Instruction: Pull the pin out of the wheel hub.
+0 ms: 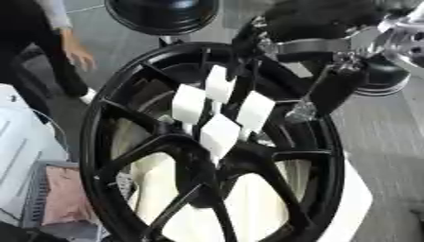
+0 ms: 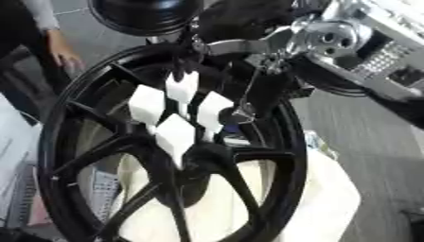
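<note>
The wheel hub [image 1: 217, 142] fills the frame centre, four white cubes [image 1: 222, 111] at its middle; a pin cannot be picked out among them. The right robot hand [image 2: 248, 26] is seen at upper right, above the cubes; its finger state cannot be told. The left one is not seen. No writing can be read.

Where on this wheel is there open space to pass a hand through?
Open gaps lie between the lower spokes of the black wheel, above the pale cloth. The hub is crowded with four white cubes, and the right arm blocks the upper right rim.
</note>
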Action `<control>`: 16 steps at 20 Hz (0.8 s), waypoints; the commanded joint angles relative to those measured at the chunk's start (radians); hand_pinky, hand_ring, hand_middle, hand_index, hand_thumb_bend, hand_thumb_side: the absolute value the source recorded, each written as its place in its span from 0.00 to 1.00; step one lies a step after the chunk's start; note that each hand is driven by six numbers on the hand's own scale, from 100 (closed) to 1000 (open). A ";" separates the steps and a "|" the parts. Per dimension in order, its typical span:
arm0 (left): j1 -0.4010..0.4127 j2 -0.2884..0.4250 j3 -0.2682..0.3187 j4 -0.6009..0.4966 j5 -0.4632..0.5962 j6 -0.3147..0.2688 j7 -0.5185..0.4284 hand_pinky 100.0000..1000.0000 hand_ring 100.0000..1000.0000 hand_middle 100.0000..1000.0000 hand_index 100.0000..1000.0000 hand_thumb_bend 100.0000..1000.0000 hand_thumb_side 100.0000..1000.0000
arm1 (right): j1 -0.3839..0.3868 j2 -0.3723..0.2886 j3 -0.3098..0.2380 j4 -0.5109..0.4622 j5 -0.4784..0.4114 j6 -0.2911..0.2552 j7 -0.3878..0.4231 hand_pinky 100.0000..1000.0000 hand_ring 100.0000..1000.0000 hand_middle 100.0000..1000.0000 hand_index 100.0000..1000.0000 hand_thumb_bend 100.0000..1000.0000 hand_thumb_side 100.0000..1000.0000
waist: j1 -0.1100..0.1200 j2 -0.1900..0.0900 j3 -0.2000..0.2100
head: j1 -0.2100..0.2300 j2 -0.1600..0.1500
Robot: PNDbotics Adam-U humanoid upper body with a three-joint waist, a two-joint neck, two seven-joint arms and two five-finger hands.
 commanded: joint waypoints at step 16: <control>-0.018 -0.004 -0.002 -0.017 -0.022 0.006 0.009 0.74 0.59 0.59 0.79 0.00 0.68 | 0.046 -0.029 -0.038 0.032 -0.001 -0.036 -0.053 0.83 0.71 0.65 0.78 0.36 0.00 | 0.003 0.020 0.009 | 0.003 -0.012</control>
